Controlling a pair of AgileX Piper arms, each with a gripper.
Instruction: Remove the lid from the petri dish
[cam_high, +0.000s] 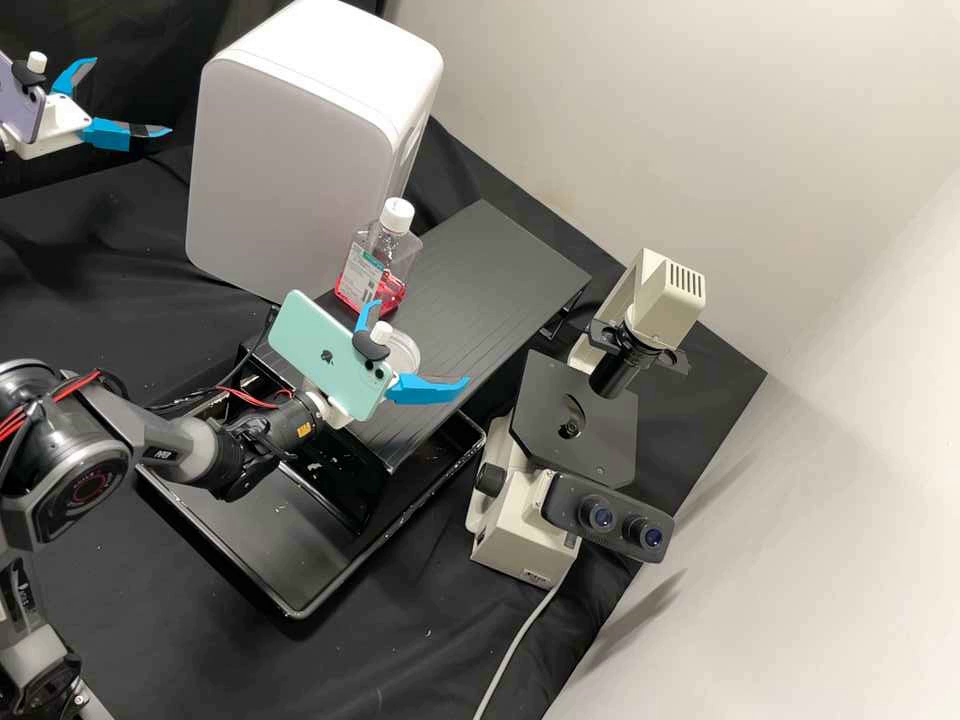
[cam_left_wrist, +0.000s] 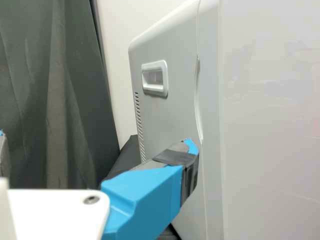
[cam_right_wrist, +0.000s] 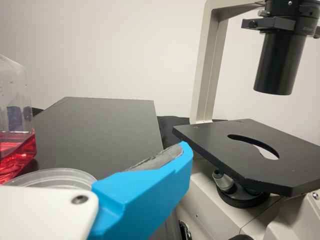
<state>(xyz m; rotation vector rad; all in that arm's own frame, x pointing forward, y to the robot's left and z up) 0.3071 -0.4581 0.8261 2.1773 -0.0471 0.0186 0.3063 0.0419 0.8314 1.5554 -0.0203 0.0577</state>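
Note:
A clear petri dish (cam_high: 403, 351) sits on the black raised platform (cam_high: 490, 285), close to its near-left edge, and I cannot make out its lid separately. My right gripper (cam_high: 420, 346) hovers over it, open wide, one blue finger on each side and touching nothing. In the right wrist view the dish rim (cam_right_wrist: 50, 177) lies just beyond my blue finger (cam_right_wrist: 150, 185). My left gripper (cam_high: 112, 100) hangs open at the far left, high above the bench, beside the white box (cam_left_wrist: 260, 125).
A flask of red liquid (cam_high: 374, 264) stands right behind the dish. The tall white box (cam_high: 310, 140) is at the back left. To the right stands a microscope (cam_high: 590, 430), its stage (cam_right_wrist: 250, 150) near my right finger. A black tray (cam_high: 300, 560) lies under the platform.

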